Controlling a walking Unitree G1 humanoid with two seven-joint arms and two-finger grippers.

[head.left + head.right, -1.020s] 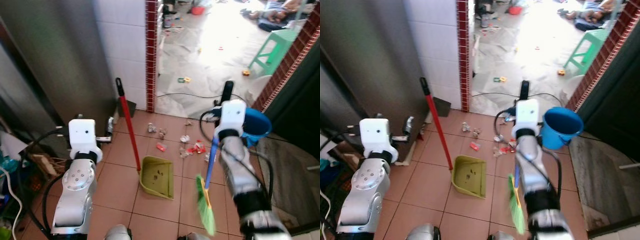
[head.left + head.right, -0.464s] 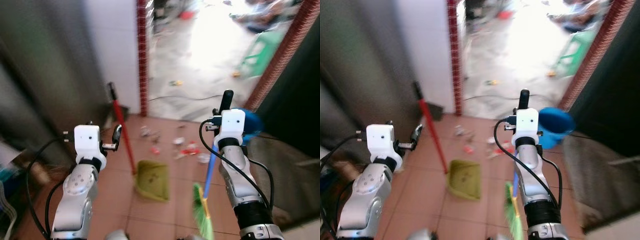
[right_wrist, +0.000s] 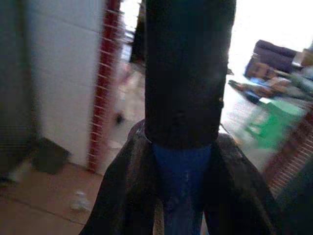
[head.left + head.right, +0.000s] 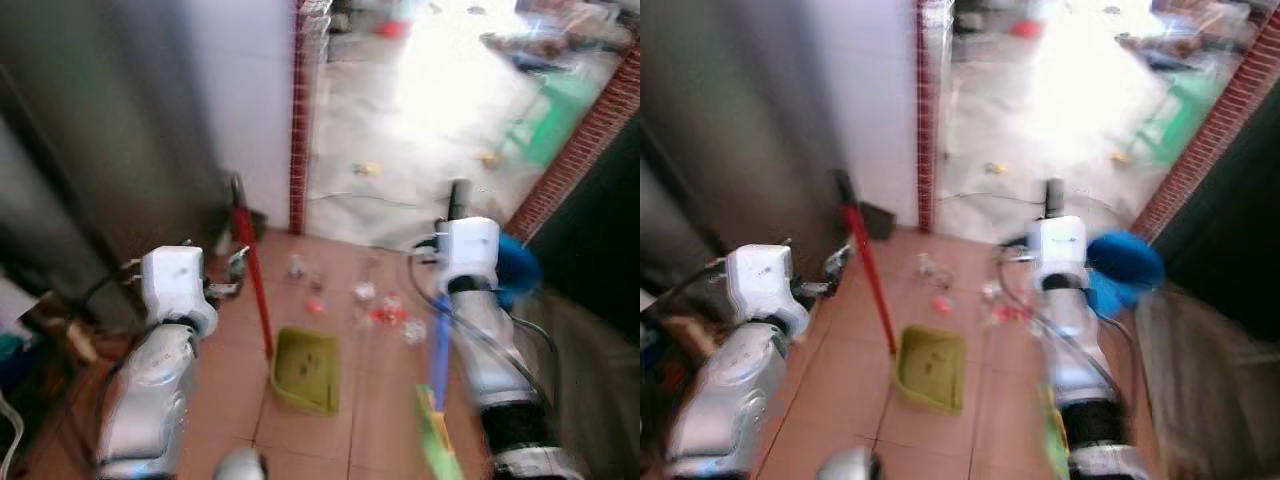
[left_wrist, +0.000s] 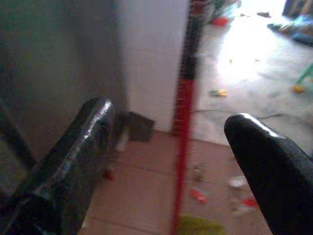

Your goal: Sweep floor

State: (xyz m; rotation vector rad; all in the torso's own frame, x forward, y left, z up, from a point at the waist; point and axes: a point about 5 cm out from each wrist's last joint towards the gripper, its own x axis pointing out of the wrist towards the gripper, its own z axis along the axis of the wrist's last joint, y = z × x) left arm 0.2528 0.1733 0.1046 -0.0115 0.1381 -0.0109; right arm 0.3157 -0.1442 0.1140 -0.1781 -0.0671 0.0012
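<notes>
A green dustpan lies on the brown tiles, and its red handle stands upright. My left gripper is open just beside that handle; in the left wrist view the red handle stands ahead between the two spread fingers. My right gripper is shut on a broom with a blue shaft, a black top grip and green bristles low near my body. In the right wrist view the fingers clamp the broom shaft. Scattered litter lies beyond the dustpan.
A blue bucket stands right of the broom. A red brick pillar and a white tiled wall are behind the dustpan, with a dark metal surface at left. Beyond the doorway are a bright littered floor and a green stool.
The whole picture has shifted and blurred, so the camera moved. My left gripper has come closer to the red dustpan handle. The broom remains in my right gripper.
</notes>
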